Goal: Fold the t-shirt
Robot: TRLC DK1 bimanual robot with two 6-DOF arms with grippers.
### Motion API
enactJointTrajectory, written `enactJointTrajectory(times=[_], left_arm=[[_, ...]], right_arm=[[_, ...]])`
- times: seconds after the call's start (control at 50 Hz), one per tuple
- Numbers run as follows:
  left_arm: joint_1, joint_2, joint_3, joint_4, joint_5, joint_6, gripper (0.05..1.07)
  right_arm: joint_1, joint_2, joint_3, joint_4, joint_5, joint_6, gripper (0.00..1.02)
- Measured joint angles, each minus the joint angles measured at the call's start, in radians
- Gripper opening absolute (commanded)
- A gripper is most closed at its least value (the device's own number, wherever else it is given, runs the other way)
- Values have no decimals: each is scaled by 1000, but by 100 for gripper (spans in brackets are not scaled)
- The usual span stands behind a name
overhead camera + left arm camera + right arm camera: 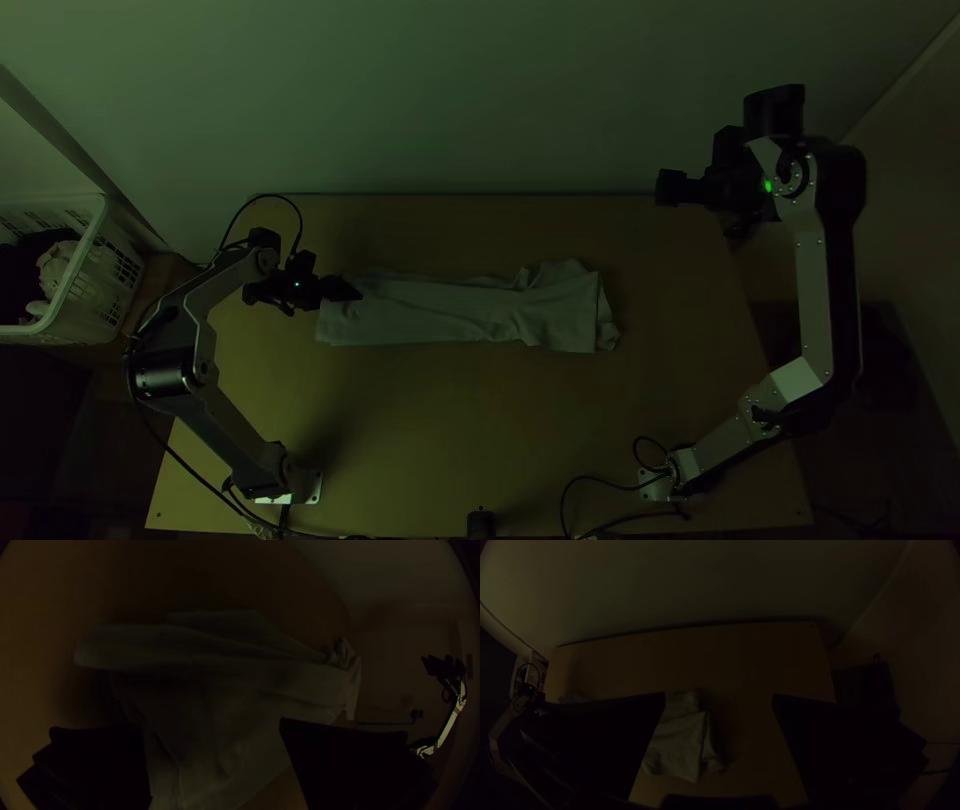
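Table (480,430): t-shirt (440,312) (creased) near left hand (350,290).

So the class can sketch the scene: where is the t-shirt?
In the top view, the t-shirt lies across the table's middle, beside the left claw.

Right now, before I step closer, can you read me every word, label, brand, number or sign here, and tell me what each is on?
None can be read.
Left arm's black joint: tiny pale marks, too small to read or even to call print.
T-shirt: no lettering I can make out on the parts that show.
Laundry basket: slots, no legible label.
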Motion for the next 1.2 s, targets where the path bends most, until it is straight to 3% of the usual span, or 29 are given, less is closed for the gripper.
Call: enactJointTrajectory(times=[0.18,0.22,0.28,0.34,0.36,0.5,0.7,1.2], left_arm=[[-65,-1,-1,40,-4,-48,101],[-76,-1,-2,46,-6,-59,96],[-88,-1,-2,51,-23,-72,67],[-97,-7,-8,72,-52,-98,16],[-98,-10,-14,86,-66,-108,6],[-104,-29,-50,152,-138,-158,8],[-58,-48,-63,126,-163,-167,8],[266,-139,31,-34,-273,5,8]], right_arm=[[0,-16,0,1,0,0,98],[-1,-18,0,1,0,0,98],[-1,-23,0,2,0,0,98],[-1,-27,-1,2,0,0,98],[-1,-29,-1,2,0,0,98],[-1,-46,-18,3,0,0,98],[-1,-57,-42,3,0,0,98],[-34,-86,-88,63,0,-6,98]])
